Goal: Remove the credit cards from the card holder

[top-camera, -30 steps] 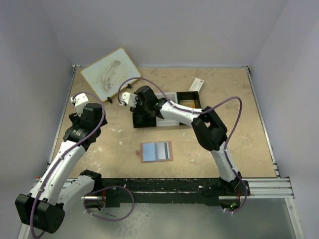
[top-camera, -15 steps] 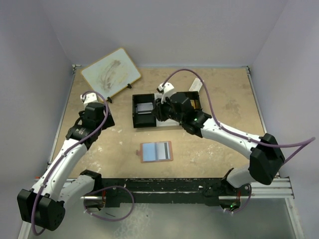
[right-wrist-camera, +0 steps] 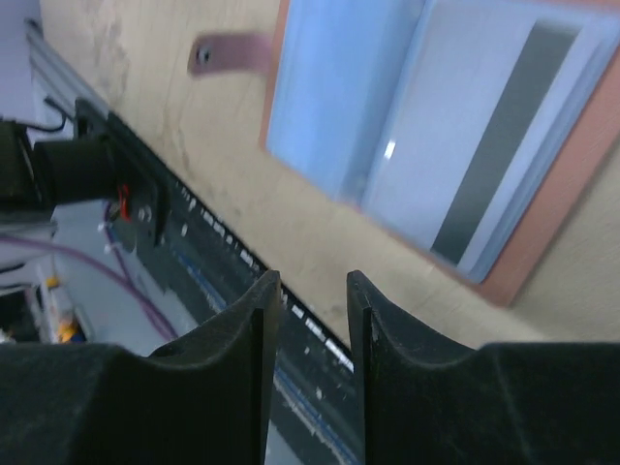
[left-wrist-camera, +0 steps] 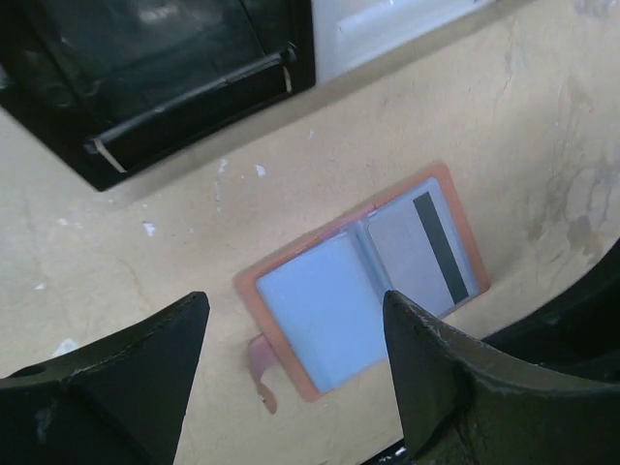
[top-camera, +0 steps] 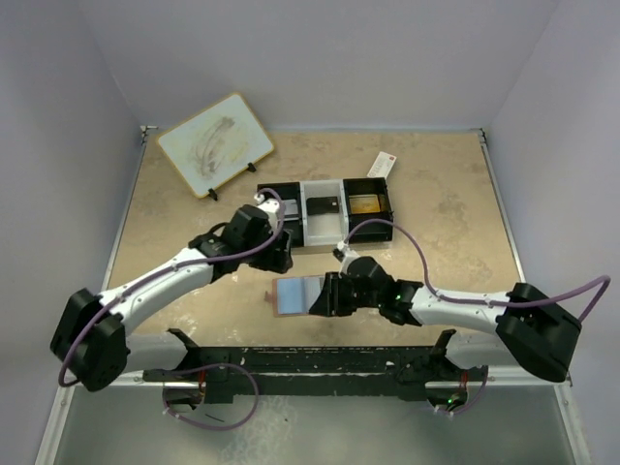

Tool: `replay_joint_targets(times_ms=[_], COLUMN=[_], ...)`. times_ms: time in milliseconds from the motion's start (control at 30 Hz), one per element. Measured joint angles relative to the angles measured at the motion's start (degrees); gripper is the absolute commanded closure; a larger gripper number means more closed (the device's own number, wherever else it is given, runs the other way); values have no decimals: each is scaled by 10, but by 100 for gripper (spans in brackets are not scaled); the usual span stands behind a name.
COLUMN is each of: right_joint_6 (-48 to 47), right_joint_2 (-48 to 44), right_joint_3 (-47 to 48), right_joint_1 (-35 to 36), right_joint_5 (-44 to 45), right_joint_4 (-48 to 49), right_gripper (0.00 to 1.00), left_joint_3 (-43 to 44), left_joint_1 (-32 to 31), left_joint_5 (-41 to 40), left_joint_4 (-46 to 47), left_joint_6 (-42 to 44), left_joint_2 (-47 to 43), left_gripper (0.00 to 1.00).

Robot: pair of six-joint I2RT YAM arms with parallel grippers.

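Observation:
The card holder point(top-camera: 294, 294) lies open and flat near the table's front edge, salmon-tan with bluish clear pockets and its strap point(right-wrist-camera: 232, 53) sticking out. A pale credit card with a dark stripe point(left-wrist-camera: 421, 250) sits in one pocket; the other pocket point(left-wrist-camera: 315, 310) looks plain blue. My left gripper point(top-camera: 275, 256) hovers above and behind the holder, jaws wide open and holding nothing point(left-wrist-camera: 294, 298). My right gripper point(top-camera: 321, 295) is low at the holder's right end, its fingers a narrow gap apart with nothing between them point(right-wrist-camera: 310, 281).
A black-and-white three-compartment tray point(top-camera: 325, 225) stands just behind the holder, with a dark card-like item point(top-camera: 323, 205) in its middle section. A white packet with a red end point(top-camera: 381, 163) lies behind it. A white board on a stand point(top-camera: 215, 143) is at the back left. The black front rail point(right-wrist-camera: 194, 232) runs close below.
My left arm swung in from the left side to the middle above the holder. My right arm came off the tray and moved across to the holder's right end.

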Motion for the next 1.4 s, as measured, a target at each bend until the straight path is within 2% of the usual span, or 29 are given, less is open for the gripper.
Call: replay_joint_targets(times_ms=[133, 267, 467, 767, 867, 1067, 1233, 1400], right_joint_6=[53, 98, 144, 212, 214, 195, 145, 64], right_joint_2=[-11, -29, 21, 84, 99, 135, 151, 180], right_joint_3=[-47, -93, -103, -137, -140, -111, -51, 32], right_joint_1=[24, 25, 7, -66, -97, -123, -132, -138], right_joint_5=[-21, -28, -32, -48, -60, -81, -86, -59], right_joint_4=[33, 47, 100, 243, 271, 280, 209, 126], right_gripper=[50, 45, 46, 47, 47, 47, 47, 47], left_joint_3=[9, 12, 22, 21, 6, -78, -137, -201], left_joint_1=[-45, -72, -109, -110, -110, -118, -136, -177], left_joint_5=[3, -4, -31, -45, -27, 6, -11, -27], left_joint_4=[11, 12, 30, 67, 91, 132, 165, 238], left_joint_6=[5, 7, 7, 8, 2, -48, -110, -195], left_joint_2=[70, 112, 159, 217, 209, 132, 76, 31], left_gripper=[29, 29, 28, 31, 32, 36, 37, 41])
